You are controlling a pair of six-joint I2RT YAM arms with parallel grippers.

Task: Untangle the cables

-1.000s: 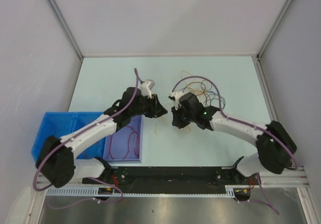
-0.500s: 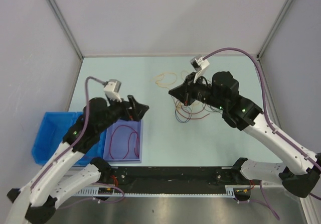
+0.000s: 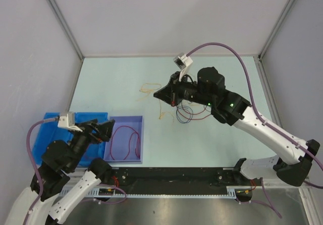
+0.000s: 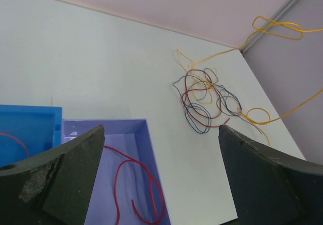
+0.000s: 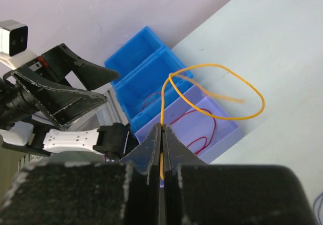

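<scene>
Since half a second ago my left arm has pulled back toward its base. My left gripper (image 3: 103,130) now hangs over the seam between the blue bin (image 3: 50,120) and the purple tray (image 3: 126,120), its jaws spread wide with nothing between them. My right gripper (image 5: 162,129) has swung a little further left, past the heap. Its fingers are pressed together on a yellow cable (image 5: 212,65), which rises from the pinch and curls into an open loop beyond the tips. The rest of the cables (image 3: 187,113) lie tangled on the table (image 3: 111,78), beside my right wrist on its near side and well apart from my left gripper. The yellow strand seems to trail back into that tangle, though it is too thin for me to be sure. A red cable (image 3: 134,143) lies in the purple tray.
</scene>
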